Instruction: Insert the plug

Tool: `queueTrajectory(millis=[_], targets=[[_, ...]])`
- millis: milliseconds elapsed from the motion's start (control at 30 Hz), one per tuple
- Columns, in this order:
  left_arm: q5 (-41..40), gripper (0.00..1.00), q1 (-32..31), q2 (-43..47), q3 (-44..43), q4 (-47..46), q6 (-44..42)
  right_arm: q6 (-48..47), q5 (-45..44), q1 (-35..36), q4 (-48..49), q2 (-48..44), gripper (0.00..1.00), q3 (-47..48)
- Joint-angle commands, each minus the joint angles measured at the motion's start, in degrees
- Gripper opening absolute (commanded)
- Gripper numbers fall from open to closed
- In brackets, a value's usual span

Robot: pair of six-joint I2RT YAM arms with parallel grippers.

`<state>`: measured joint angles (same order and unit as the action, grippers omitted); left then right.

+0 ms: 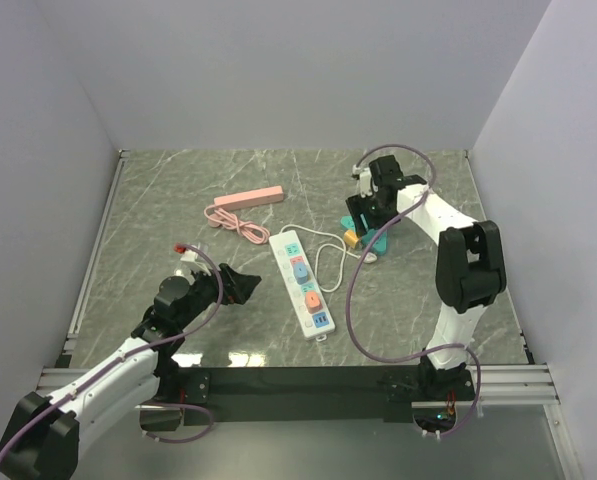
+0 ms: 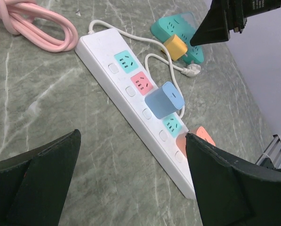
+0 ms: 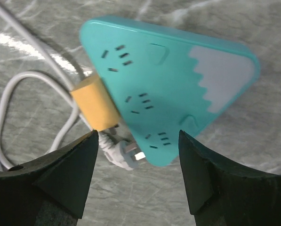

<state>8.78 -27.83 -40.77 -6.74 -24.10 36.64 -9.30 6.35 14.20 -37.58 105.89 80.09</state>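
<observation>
A white power strip (image 1: 303, 285) lies mid-table with a blue adapter (image 2: 164, 100) and an orange adapter (image 2: 201, 134) standing in its sockets. Its white cord ends in a white plug (image 3: 126, 153) lying loose on the table by a teal triangular strip (image 3: 178, 80). A yellow adapter (image 3: 94, 102) sits at the teal strip's edge; I cannot tell if it is plugged in. My right gripper (image 3: 138, 136) hovers open above the plug and the teal strip's corner, holding nothing. My left gripper (image 2: 132, 141) is open and empty, just left of the white strip (image 2: 131, 101).
A pink power strip (image 1: 248, 198) with its coiled pink cord (image 1: 236, 222) lies at the back left. The white cord (image 1: 328, 262) loops between the two strips. Grey walls enclose the marble table on three sides.
</observation>
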Motion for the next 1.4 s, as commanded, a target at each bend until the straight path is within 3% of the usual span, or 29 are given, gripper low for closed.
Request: queueTrajectory(millis=[0,567,700,800,1133,1167,1200,1267,1300,1367], targets=[[1.3,0.99,0.3,-0.4,0.4,-2.4,-0.2,-1.9,3.8,2.1,2.0,-1.0,0.75,-0.3],[-0.3,0.99,0.3,2.2,0.4,0.3,-0.6,-2.1,5.2,5.6,3.1,4.3,0.69,1.8],[-0.4,0.99,0.3,2.1,0.2,0.5,-0.8,-2.0,5.5,5.6,2.3,5.1,0.49,2.5],[-0.3,0.99,0.3,1.6,0.2,0.4,-0.7,-1.9,5.1,5.7,0.9,5.4,0.45,3.0],[0.5,0.99,0.3,2.5,0.3,0.5,-0.6,1.5,1.8,6.5,1.5,4.9,0.5,0.9],[0.4,0.99,0.3,2.7,0.4,0.5,-0.6,2.0,1.0,7.0,1.6,4.8,0.47,0.8],[0.1,0.99,0.3,2.8,0.5,0.5,-0.5,2.6,-0.9,7.2,3.2,4.1,0.3,0.2],[0.2,1.0,0.3,3.0,0.5,0.4,-0.7,4.4,-0.7,7.3,5.2,2.9,0.15,-2.0],[0.2,0.99,0.3,3.0,0.4,0.2,-0.6,4.9,-0.8,7.3,7.2,1.8,0.1,-2.9],[0.5,0.99,0.3,2.9,0.2,-0.2,-0.9,6.1,-2.0,7.3,8.4,0.3,0.1,-5.2]])
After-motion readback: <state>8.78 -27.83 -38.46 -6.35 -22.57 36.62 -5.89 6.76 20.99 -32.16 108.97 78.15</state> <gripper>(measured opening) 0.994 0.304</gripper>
